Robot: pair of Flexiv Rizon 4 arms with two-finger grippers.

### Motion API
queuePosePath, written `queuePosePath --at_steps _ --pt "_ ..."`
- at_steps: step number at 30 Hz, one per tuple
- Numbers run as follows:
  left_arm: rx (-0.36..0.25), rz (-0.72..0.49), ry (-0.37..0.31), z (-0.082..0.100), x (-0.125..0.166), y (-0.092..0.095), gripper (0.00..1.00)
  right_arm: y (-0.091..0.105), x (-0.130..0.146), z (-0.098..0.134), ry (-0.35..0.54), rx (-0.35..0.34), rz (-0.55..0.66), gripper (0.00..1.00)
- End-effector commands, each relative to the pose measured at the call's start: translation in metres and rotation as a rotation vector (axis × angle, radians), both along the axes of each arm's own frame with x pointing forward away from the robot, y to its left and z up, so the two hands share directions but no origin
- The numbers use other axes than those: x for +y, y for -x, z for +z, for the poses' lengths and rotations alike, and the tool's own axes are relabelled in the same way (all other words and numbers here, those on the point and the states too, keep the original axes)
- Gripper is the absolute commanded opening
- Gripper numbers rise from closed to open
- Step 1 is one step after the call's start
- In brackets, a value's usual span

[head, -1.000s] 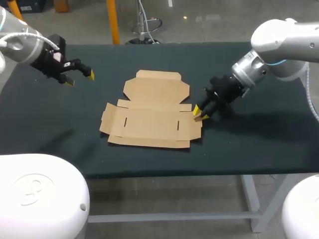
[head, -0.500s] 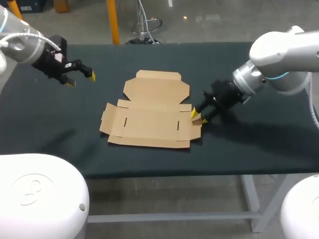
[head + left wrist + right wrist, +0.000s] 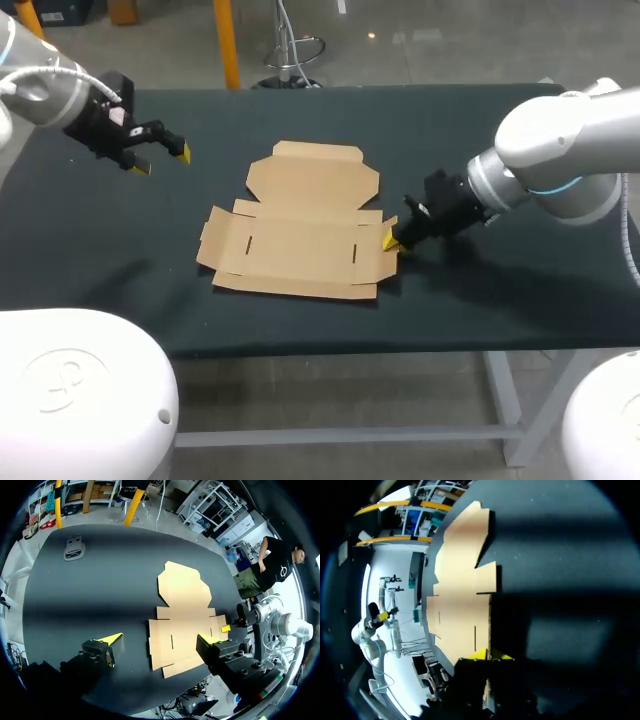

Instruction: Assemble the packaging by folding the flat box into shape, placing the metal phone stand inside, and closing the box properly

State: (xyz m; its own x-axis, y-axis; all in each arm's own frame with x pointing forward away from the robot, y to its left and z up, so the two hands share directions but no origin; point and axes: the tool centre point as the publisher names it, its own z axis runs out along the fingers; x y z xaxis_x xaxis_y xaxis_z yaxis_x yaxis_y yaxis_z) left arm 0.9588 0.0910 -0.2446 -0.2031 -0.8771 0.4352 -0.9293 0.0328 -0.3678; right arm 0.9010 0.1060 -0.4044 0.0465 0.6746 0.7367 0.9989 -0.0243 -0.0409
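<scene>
The flat cardboard box (image 3: pixel 300 230) lies unfolded in the middle of the black table. My right gripper (image 3: pixel 391 241) is at the box's right side flap, low on the table. In the right wrist view its yellow tips (image 3: pixel 491 655) stand close together on either side of the flap's edge of the box (image 3: pixel 460 595), shut on it. My left gripper (image 3: pixel 162 160) hovers open and empty over the table's far left. Its wrist view shows the box (image 3: pixel 185 615) ahead of its gripper (image 3: pixel 161 638), and the grey metal phone stand (image 3: pixel 74 547) lying farther off near the table's edge.
Black table surface (image 3: pixel 500 290) runs bare on all sides of the box. The front edge (image 3: pixel 330 350) lies close to the box's near side. The phone stand does not show in the head view.
My right gripper has slid left onto the box's right flap, its fingers closing there. The box has shifted slightly to the left. My left arm has kept still.
</scene>
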Motion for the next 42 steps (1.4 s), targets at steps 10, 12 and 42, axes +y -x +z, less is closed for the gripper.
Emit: queuePosePath --at_steps 10,12,42 --pt "-0.002 -0.006 -0.016 0.006 -0.009 0.002 1.0 -0.014 -0.024 0.007 -0.08 0.025 0.146 0.0" --pt "-0.005 -0.009 -0.016 0.007 -0.011 0.002 1.0 -0.015 -0.025 0.007 -0.085 0.031 0.156 0.0" --pt "0.001 -0.022 -0.015 0.006 -0.019 -0.001 1.0 -0.019 -0.025 -0.002 -0.079 0.057 0.157 0.38"
